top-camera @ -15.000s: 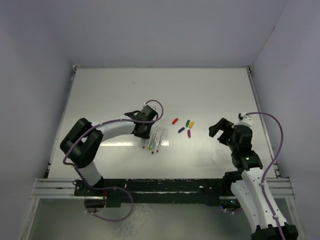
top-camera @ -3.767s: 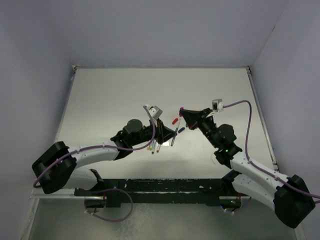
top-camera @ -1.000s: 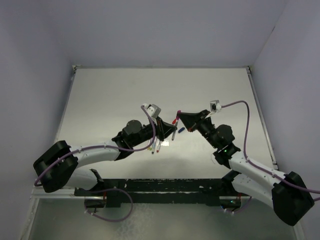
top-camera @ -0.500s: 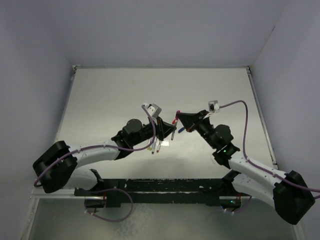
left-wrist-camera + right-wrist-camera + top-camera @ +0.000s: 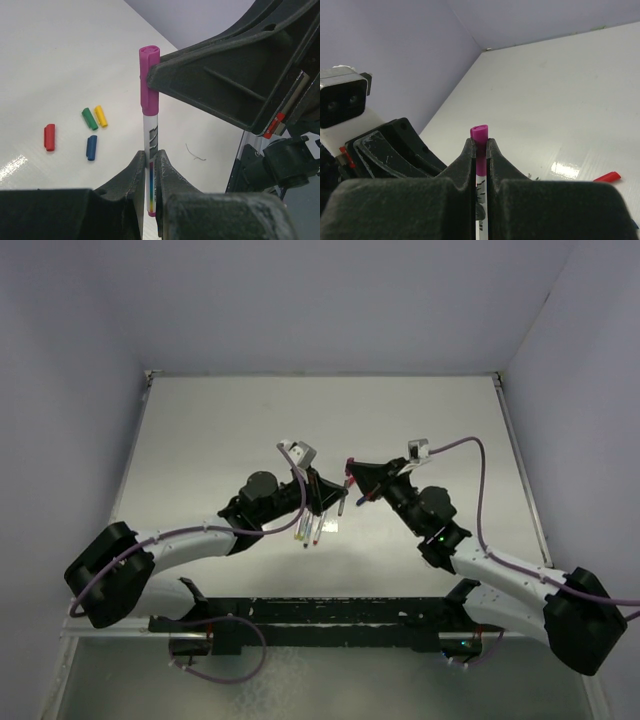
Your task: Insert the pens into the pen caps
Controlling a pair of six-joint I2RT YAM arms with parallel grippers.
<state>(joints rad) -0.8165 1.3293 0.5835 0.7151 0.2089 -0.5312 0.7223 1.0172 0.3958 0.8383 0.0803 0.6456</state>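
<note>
White glossy table (image 5: 230, 430), pale lilac walls (image 5: 320, 300) on three sides. Jaws of left gripper (image 5: 150, 161) clamped on upright pen (image 5: 150, 131); jaws of right gripper (image 5: 480, 150) clamped on purple cap (image 5: 479, 134) fitted over its top. Red cap (image 5: 49, 137), green cap (image 5: 89, 118), yellow cap (image 5: 101, 116), blue cap (image 5: 91, 147) loose on table at 9 o'clock of pen. Other pens (image 5: 312, 530) lying at 7 o'clock of left gripper

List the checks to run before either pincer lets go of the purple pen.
1. Left pincer clamped on the pen: ok.
2. Right pincer clamped on the purple cap: ok.
3. Cap in line with the pen's barrel: ok.
4. Cap pushed fully home: cannot tell.
5. Red cap, green cap, yellow cap and blue cap lying apart on the table: ok.
6. Loose pens on the table for the next pick: ok, count cannot tell.
</note>
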